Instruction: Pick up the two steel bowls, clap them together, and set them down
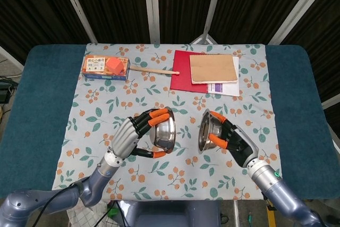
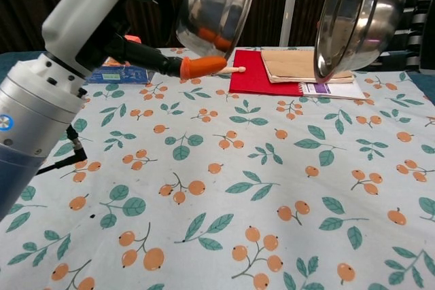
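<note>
Two steel bowls are held up above the floral cloth, tipped on edge with their open sides facing each other and a clear gap between them. My left hand [image 1: 133, 134] grips the left steel bowl [image 1: 164, 133], which fills the top of the chest view as well [image 2: 217, 5]. My right hand [image 1: 231, 137] grips the right steel bowl [image 1: 206, 131], seen at the upper right of the chest view [image 2: 357, 18]. The right hand itself is mostly cut off there; the left hand [image 2: 88, 11] with its orange-tipped thumb [image 2: 200, 66] shows at left.
At the back of the cloth lie an orange and blue box [image 1: 106, 66], a wooden stick [image 1: 154, 70], and a red book [image 1: 183, 73] under a brown notebook [image 1: 213, 68]. The floral cloth [image 1: 106, 110] covers a blue table [image 1: 37, 104].
</note>
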